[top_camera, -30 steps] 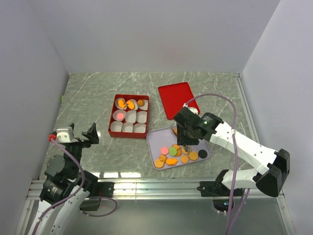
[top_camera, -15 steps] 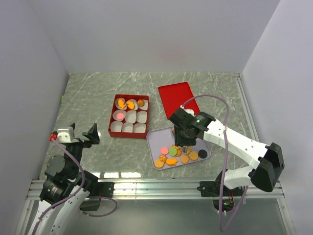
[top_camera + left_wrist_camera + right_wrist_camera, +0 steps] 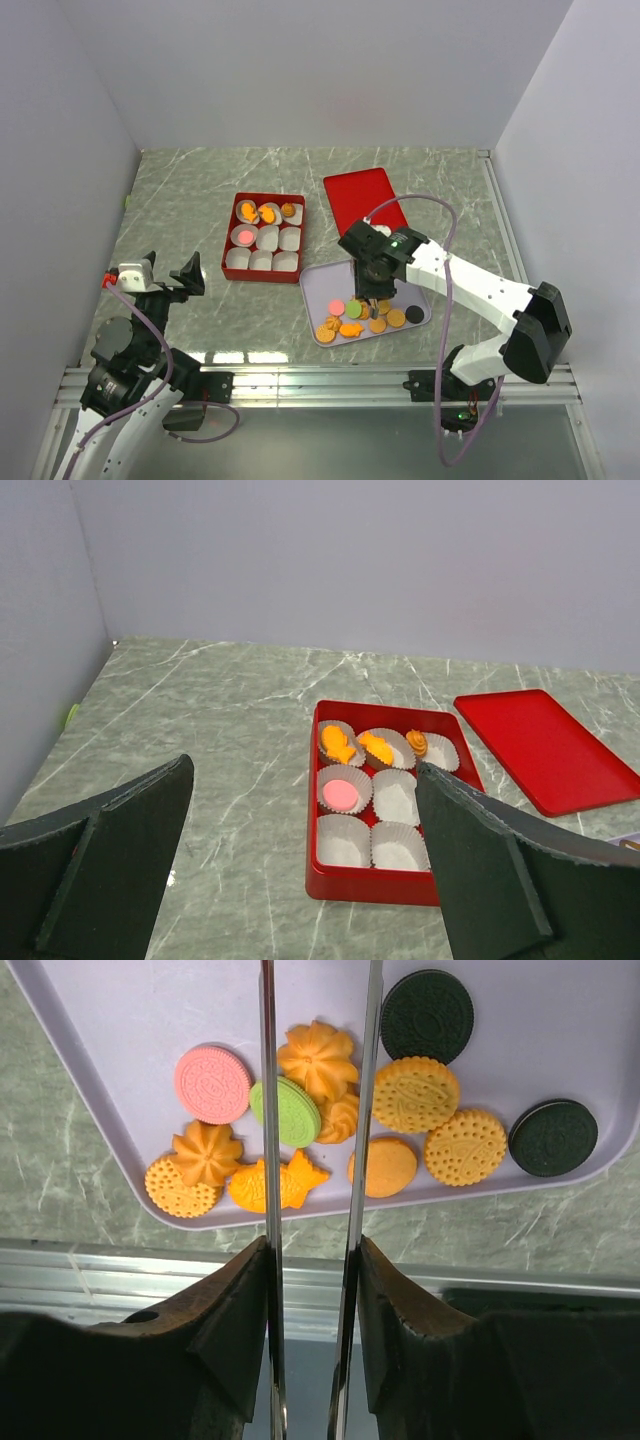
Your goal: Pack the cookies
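The step in hand is judged to be the pick: one more biscuit is to be taken from the tray [image 3: 130,1010] before it is carried to the red box [image 3: 312,810]. The loose cookies [image 3: 415,1095] are gathered on the lavender tray, which is set near the near edge of the worktop [image 3: 200,190], right of its middle. Four more are already seated in the paper cups [image 3: 396,795] of the box left of the worktop's middle. Three orange ones are in the far row and a pink one is in the middle row. The red lid [image 3: 360,200] is laid just beyond the tray.

The right gripper [image 3: 375,296] is held over the tray with its thin fingers [image 3: 268,1110] part-way apart. A green cookie [image 3: 295,1112] and an orange flower cookie [image 3: 318,1060] are framed between them. Nothing is seen clamped or lifted. The left gripper [image 3: 170,268] is parked by the near left corner, jaws spread wide and empty.

Next, a descent onto a single biscuit and a closing on its rim are called for, with the overlapped neighbours left undisturbed.

The cookies are laid flat, faces up. Being round, most have no long axis. Only the fish-shaped cookie [image 3: 275,1182] is elongated, and it is stretched roughly along the tray's near rim, across the line of the fingers.
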Available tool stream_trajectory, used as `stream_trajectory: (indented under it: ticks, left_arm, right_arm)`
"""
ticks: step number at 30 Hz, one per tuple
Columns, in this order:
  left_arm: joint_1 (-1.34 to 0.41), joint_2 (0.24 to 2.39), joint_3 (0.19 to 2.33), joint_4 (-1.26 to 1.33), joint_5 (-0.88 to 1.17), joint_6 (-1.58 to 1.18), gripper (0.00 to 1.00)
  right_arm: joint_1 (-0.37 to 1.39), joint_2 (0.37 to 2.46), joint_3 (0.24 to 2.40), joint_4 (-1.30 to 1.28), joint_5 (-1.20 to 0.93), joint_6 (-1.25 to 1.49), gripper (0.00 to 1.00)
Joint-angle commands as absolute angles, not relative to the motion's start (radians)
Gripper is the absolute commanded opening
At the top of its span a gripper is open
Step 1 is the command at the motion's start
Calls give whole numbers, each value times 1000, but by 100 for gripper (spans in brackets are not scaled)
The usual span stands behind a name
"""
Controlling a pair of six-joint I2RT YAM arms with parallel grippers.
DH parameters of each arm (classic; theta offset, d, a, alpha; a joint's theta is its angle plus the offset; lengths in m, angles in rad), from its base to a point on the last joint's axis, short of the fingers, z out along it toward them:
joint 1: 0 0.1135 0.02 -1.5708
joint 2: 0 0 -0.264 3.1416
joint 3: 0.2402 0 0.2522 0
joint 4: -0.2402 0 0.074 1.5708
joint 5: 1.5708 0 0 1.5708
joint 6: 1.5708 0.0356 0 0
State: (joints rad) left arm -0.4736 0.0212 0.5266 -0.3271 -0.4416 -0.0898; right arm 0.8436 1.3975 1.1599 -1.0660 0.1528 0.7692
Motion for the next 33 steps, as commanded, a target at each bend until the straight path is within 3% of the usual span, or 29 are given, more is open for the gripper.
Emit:
stream_trajectory:
  ticks: [1,18,33]
  left_arm:
    - [-479,11,522,-322,-434,-77,99]
    - [-480,15,522,-318,-442,-77,99]
    - [-480,18,522,-316,-462,-81,99]
  right_arm:
    - [836,1405,1215,-1060,176,781,38]
    - [839,1382,1488,-1158,137,779,37]
    - [842,1670,1923,-1158,37,673,37]
